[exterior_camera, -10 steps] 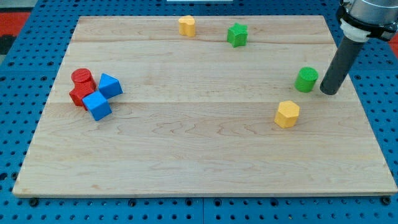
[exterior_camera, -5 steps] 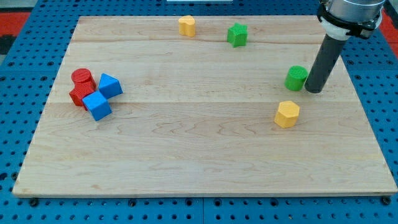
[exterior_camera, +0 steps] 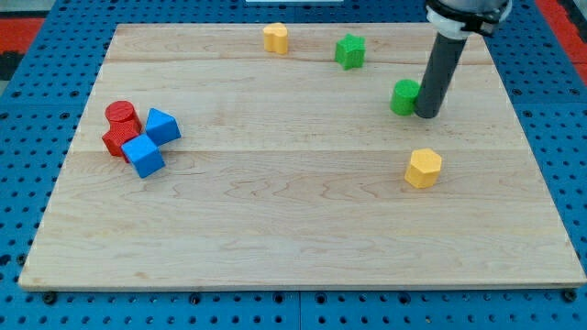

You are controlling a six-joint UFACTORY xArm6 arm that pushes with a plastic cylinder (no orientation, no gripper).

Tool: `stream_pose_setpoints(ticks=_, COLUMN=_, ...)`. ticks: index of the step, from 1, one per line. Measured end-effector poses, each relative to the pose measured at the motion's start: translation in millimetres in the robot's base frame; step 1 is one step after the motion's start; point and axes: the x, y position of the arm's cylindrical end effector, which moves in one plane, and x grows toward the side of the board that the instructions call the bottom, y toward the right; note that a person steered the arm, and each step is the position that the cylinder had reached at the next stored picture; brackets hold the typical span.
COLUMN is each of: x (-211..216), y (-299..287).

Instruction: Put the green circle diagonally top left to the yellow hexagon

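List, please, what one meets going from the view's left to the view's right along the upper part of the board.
Yellow block → green star-like block → green circle → my tip, touching the circle's right side.

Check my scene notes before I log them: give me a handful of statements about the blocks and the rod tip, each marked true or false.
1. My tip is against the view's right side of the green circle. True.
2. The green circle lies below the yellow hexagon. False: it lies above it, slightly to the view's left.
3. Two blue cubes sit beside the red blocks. True.
4. The green star touches the green circle. False: they are apart.
5. A second yellow block is near the view's top. True.
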Motion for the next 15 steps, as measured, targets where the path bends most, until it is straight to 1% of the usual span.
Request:
stream_pose_setpoints(ticks=2, x=-51, y=-12)
stream_pose_setpoints(ticks=3, x=-57, y=-36)
stream_pose_setpoints(ticks=4, x=-57, y=-53)
stream_pose_setpoints(ticks=5, x=-48, y=-56)
stream_pose_setpoints(ticks=6, x=-30, y=-56)
stream_pose_setpoints(ticks=7, x=-31, y=-60)
stream_pose_setpoints(ticks=10, x=-33, y=-129)
stream_pose_setpoints(ticks=11, x=-32, y=-134)
stream_pose_setpoints(ticks=12, x=-20, y=-125)
stream_pose_setpoints(ticks=13, x=-20, y=-100)
stream_pose_setpoints(ticks=15, x=-25, y=-89)
